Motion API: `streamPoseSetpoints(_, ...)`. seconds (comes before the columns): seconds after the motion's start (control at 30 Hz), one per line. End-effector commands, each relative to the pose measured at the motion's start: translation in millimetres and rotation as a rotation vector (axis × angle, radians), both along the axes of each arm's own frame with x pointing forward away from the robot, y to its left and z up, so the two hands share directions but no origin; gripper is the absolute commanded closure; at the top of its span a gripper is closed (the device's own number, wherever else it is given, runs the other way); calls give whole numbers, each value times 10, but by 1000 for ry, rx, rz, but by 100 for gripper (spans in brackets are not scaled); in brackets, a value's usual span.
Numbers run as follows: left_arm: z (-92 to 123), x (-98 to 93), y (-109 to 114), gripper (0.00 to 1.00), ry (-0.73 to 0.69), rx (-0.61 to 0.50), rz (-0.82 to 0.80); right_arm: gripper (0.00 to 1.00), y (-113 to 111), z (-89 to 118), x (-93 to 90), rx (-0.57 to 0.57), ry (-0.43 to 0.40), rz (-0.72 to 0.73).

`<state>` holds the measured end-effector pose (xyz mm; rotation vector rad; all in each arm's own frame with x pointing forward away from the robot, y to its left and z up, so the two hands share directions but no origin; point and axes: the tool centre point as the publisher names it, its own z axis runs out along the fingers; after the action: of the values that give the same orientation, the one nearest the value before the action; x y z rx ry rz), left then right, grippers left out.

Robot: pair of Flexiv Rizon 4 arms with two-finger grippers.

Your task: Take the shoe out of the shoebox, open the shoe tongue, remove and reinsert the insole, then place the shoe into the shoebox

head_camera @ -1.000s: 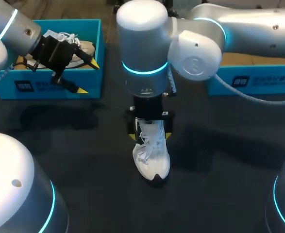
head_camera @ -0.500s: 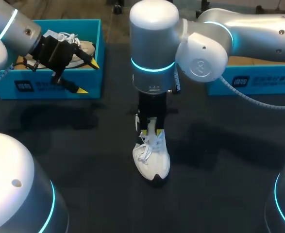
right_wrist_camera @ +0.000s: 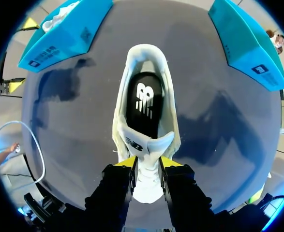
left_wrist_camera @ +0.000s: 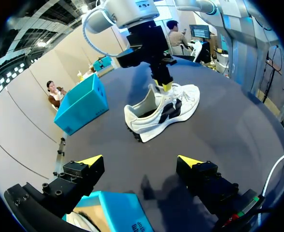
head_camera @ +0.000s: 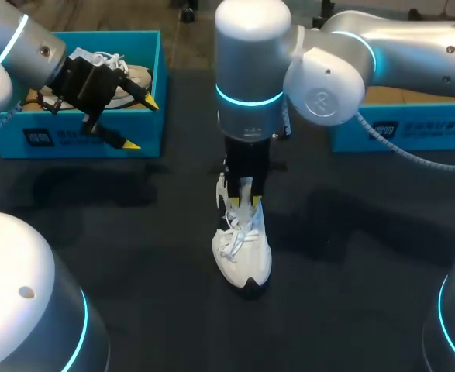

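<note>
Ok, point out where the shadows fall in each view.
Head view: a soft shadow lies on the table right of the shoe. Left wrist view: the left gripper casts one on the table between its fingers. Right wrist view: dark shadows lie on the table either side of the shoe.

This looks like a robotics lab. A left arm (head_camera: 14,46) and a right arm (head_camera: 250,77), grey with glowing cyan rings, stand over a dark bench (head_camera: 367,248) bearing a blue shoebox (head_camera: 87,139) and another blue box (head_camera: 413,128).
</note>
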<state>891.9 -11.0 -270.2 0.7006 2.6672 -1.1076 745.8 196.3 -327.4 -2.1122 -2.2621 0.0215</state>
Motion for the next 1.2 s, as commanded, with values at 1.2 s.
streamPoseSetpoints(1.2, 5, -12, 2, 0, -1, 4, 1, 78, -146, 21, 676, 12, -104, 219)
